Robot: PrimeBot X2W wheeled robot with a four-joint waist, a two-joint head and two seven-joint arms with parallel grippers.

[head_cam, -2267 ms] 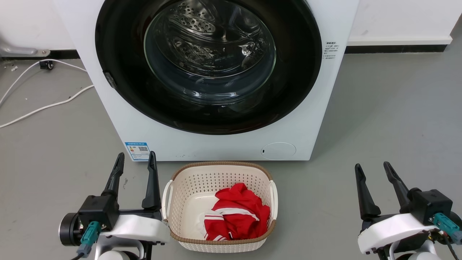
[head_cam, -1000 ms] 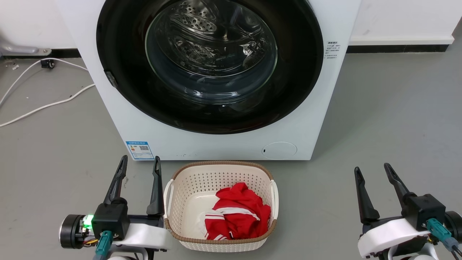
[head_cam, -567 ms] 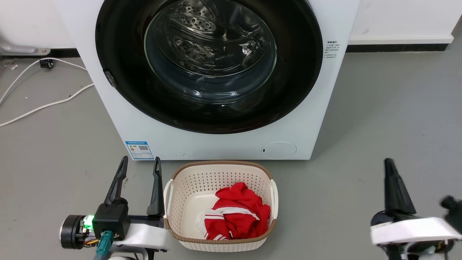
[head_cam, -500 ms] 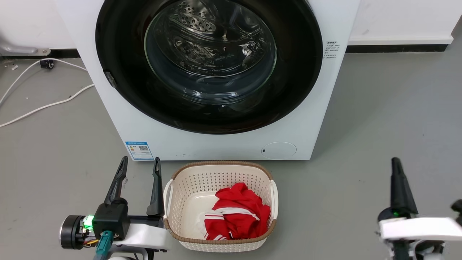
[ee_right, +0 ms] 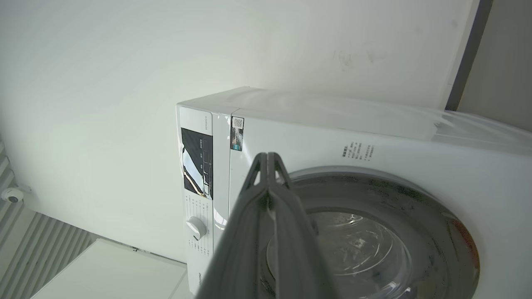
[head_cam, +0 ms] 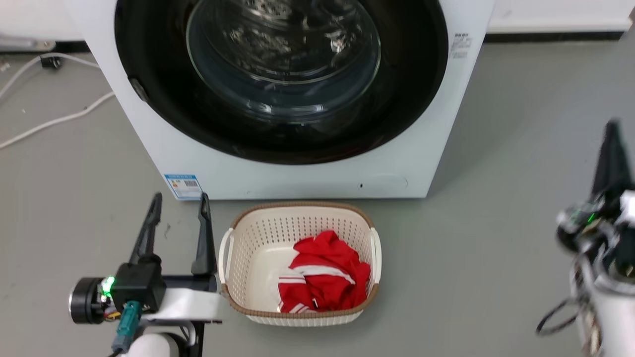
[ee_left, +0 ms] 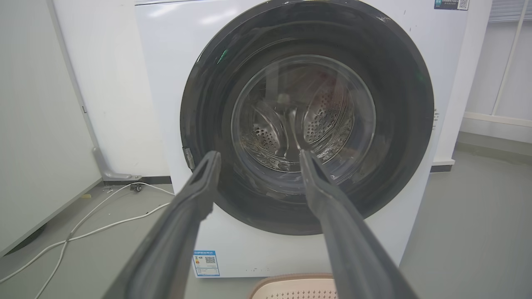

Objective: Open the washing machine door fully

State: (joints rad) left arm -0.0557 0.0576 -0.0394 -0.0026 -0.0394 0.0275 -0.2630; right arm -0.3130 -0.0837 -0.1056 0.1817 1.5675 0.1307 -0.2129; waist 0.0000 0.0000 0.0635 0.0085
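Approach: washing machine door (head_cam: 283, 74) shut; right end effector (head_cam: 613, 130), 3 o'clock, pinched empty; left end effector (head_cam: 180, 197) wide. Next: hook door rim.

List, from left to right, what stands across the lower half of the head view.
First the left gripper, then the white basket, then the right gripper.

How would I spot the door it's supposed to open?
Find the white washing machine against the wall. The washing machine door is the big round piece covering most of its front. Its glossy black rim and clear bulging glass set it apart from the small round white flap low down.
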